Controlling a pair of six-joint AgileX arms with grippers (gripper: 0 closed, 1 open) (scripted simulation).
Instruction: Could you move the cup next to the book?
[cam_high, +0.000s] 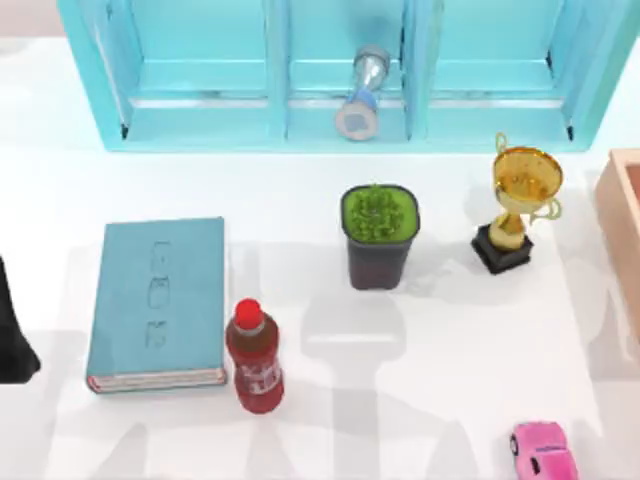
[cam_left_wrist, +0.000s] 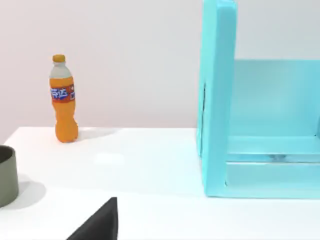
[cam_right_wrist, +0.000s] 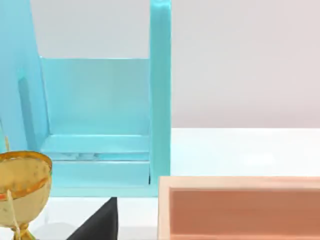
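I see a plant in the pot (cam_high: 379, 245) and the red bottle (cam_high: 254, 356) touching the book (cam_high: 157, 303) at 3 o'clock. The cup (cam_left_wrist: 7, 176) is by my left arm (cam_high: 12, 335); I can't tell either jaws' state.

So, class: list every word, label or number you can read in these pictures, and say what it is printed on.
Nothing reads clearly.
Orange bottle: blue label with white characters, too blurred to read.
Red bottle: white label marks, too blurred to read.
Book: faint embossed cover marks, not legible.

A small grey-beige cylindrical cup (cam_left_wrist: 7, 176) is cut off by the left wrist view's edge. In the top view, a peach wooden box (cam_high: 622, 225) and pink toy car (cam_high: 545, 453) are cropped.
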